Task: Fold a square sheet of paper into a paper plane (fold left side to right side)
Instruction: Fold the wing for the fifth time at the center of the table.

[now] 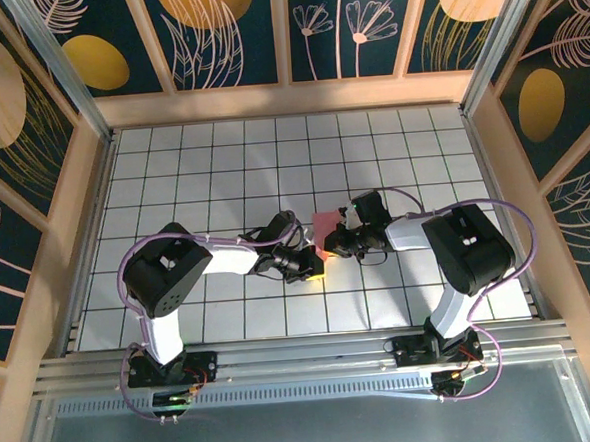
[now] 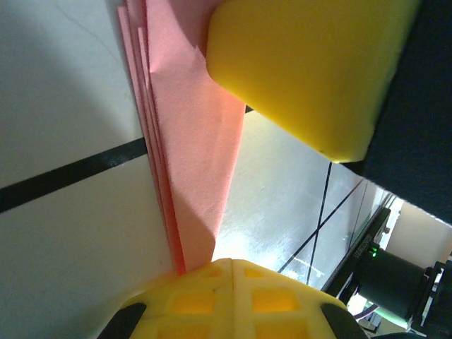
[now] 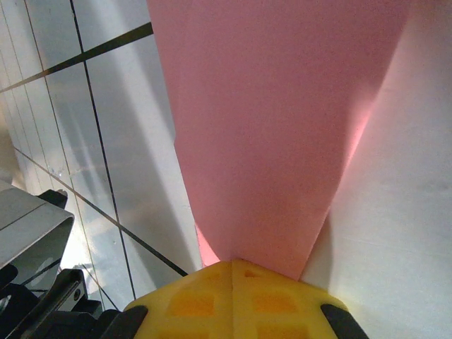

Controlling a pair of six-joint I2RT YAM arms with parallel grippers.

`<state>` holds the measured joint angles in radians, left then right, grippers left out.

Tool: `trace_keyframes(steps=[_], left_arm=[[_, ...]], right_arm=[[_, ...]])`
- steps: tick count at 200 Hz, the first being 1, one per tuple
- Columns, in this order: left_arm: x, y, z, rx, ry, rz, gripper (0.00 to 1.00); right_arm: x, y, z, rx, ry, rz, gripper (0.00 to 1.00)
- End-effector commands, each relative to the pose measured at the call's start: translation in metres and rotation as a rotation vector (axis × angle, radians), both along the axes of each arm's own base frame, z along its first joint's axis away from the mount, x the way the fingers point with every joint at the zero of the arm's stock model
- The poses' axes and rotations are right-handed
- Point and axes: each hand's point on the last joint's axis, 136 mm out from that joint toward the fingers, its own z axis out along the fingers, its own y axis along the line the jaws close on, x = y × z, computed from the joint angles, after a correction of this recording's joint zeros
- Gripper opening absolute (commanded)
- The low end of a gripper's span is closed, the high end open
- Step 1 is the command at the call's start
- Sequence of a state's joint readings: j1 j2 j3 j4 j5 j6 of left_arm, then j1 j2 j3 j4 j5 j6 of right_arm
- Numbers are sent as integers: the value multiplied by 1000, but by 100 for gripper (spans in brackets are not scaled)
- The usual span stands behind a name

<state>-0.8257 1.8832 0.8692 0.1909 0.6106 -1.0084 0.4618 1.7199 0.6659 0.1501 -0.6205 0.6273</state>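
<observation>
Left gripper (image 1: pixel 314 269): sits just left of the pink paper (image 1: pixel 326 226), at its near corner. The jaws are pressed together, and from above the tips show at the edge of the arm's dark body.
Left fingertips (image 2: pixel 212 279): yellow, waffle-patterned plastic meeting at a centre seam and touching the paper's narrow end. I see no sheet between them.
Paper, left edge: several thin layers stacked and fanned, matte and flat, tapering to a point. The top is cut off by the frame.
Yellow block (image 2: pixel 304 63): right of the paper in the left wrist view, smooth with rounded corners and partly out of frame. I can't tell whose it is.
Paper, overall: mid-table, between the two grippers, with much of it covered from above.
Right gripper (image 1: pixel 336 241): just right of the paper and closed tight. Its yellow fingertips (image 3: pixel 205 296) touch the paper's tapered end, and I can't make out a grip on it.
Table (image 1: pixel 221 165): glossy white with a black grid, all around the paper.
</observation>
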Motion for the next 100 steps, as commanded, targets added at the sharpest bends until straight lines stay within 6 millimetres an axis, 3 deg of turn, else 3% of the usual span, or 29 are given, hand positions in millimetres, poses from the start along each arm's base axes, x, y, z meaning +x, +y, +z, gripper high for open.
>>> trace_keyframes(steps=[1, 100], left_arm=[[-8, 2, -10, 5, 47, -4, 4], [-12, 5, -18, 31, 57, -8, 4]], right_arm=[[-42, -37, -60, -227, 182, -19, 0], [-42, -38, -61, -229, 184, -22, 0]])
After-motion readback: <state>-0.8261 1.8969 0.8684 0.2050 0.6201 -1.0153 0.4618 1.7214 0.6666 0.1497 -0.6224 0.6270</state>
